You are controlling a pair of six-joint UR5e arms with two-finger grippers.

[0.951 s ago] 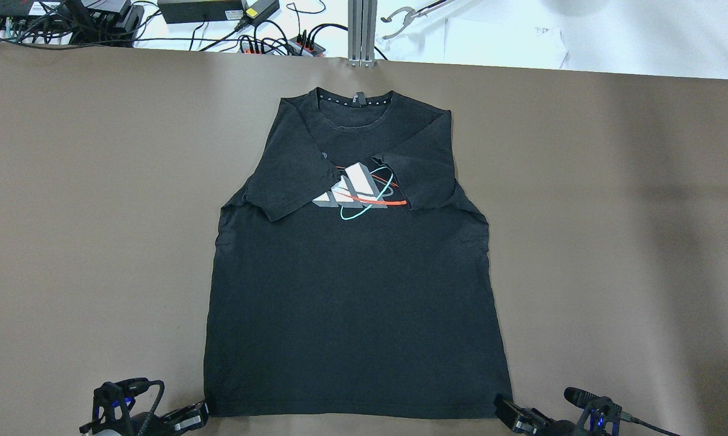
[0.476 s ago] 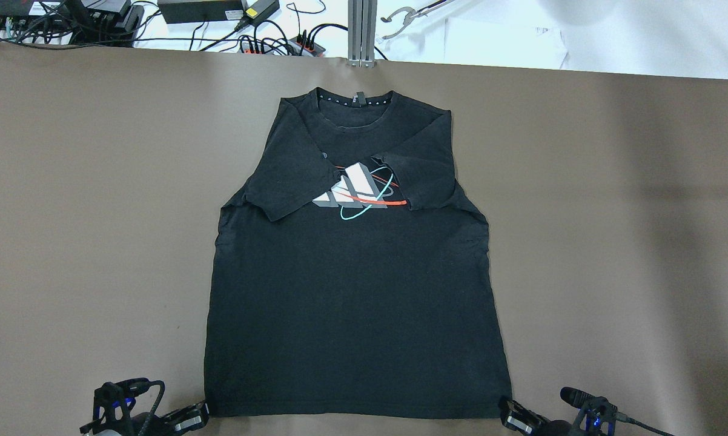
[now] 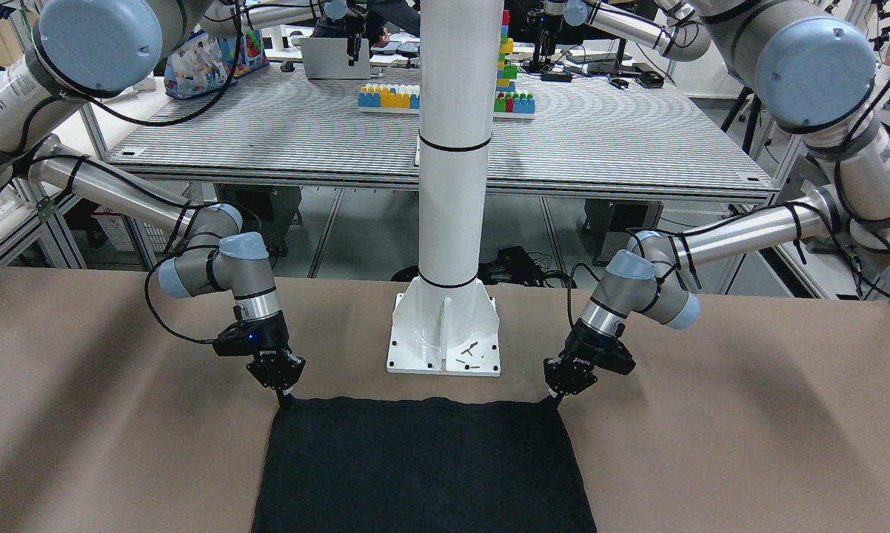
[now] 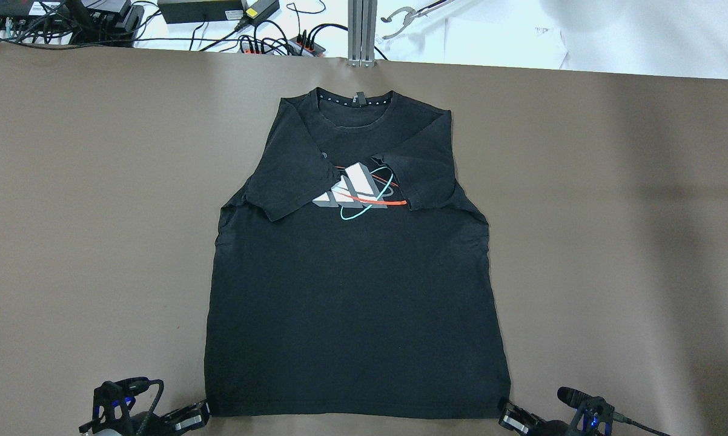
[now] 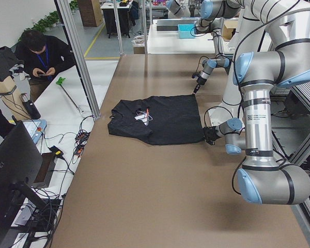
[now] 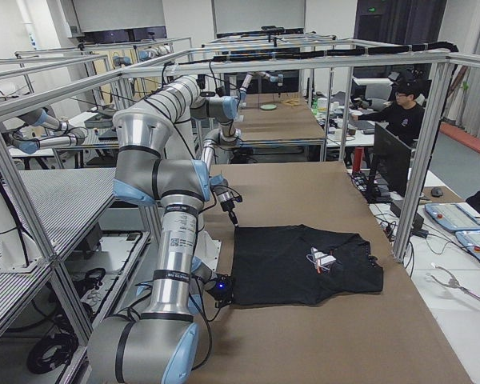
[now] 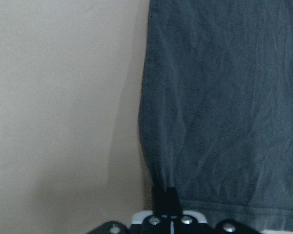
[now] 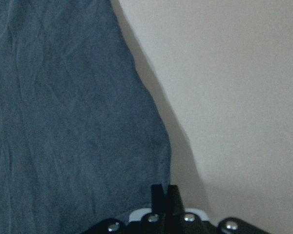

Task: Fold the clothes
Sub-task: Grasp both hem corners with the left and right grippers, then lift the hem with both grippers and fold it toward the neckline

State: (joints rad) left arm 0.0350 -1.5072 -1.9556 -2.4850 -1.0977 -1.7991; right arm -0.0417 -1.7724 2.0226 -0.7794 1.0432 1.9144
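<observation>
The clothes are one black T-shirt [image 4: 352,303] with a white, red and teal chest logo [image 4: 358,191]. It lies flat on the brown table, collar at the far side, both sleeves folded in over the chest. My left gripper [image 4: 205,413] is shut on the near-left hem corner, and the left wrist view shows it [image 7: 165,192] pinching the fabric [image 7: 224,97]. My right gripper [image 4: 502,409] is closing on the near-right hem corner, and the right wrist view shows it [image 8: 164,191] on the cloth [image 8: 63,97]. In the front-facing view the left gripper [image 3: 556,400] and right gripper [image 3: 286,400] are at the hem, low at the table.
The white robot pedestal [image 3: 445,348] stands just behind the hem. Cables and power strips [image 4: 267,42] lie beyond the table's far edge. Bare brown table [image 4: 67,212] spreads on both sides of the shirt. A seated person [image 5: 41,57] is off the far side.
My right gripper has shifted slightly inward and nearly closed, and the near-right hem corner has barely moved. The left gripper has barely moved.
</observation>
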